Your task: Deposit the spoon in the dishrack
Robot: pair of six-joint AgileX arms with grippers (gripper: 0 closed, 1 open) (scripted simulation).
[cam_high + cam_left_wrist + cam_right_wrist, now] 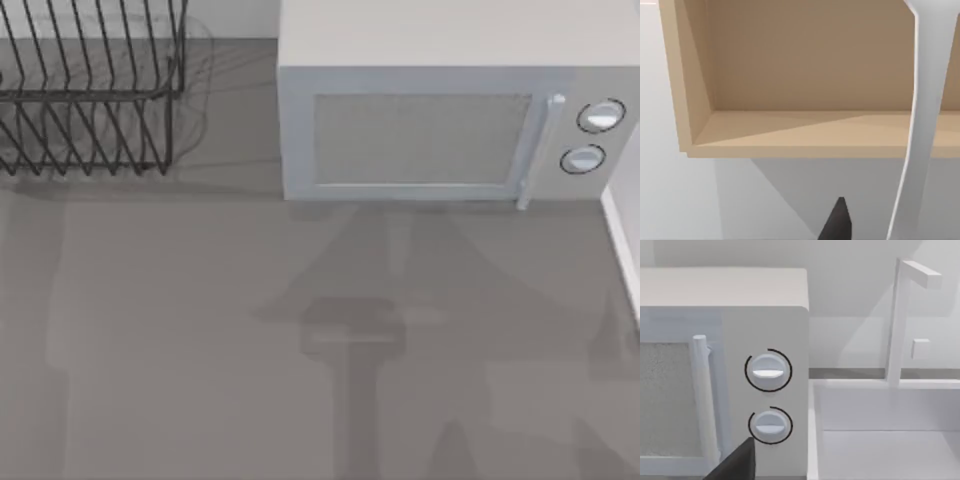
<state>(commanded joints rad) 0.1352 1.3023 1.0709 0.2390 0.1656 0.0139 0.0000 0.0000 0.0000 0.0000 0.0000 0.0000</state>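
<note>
The black wire dishrack [90, 90] stands at the table's far left corner in the top view. The white spoon [922, 125] hangs in the air close before the left wrist camera, a slim curved strip widening at one end; its ornament is out of view. My left gripper [860, 232] is raised off the table and shut on the spoon, with one dark fingertip [840, 222] beside the handle. A dark part of my right gripper [737, 462] faces the microwave's knobs.
A grey microwave [440, 120] stands at the back, right of the dishrack, door closed, with two round knobs [768, 371]. A wooden wall cabinet [805, 100] is ahead of the left wrist. A white sink [880, 440] with a faucet [897, 325] lies right of the microwave.
</note>
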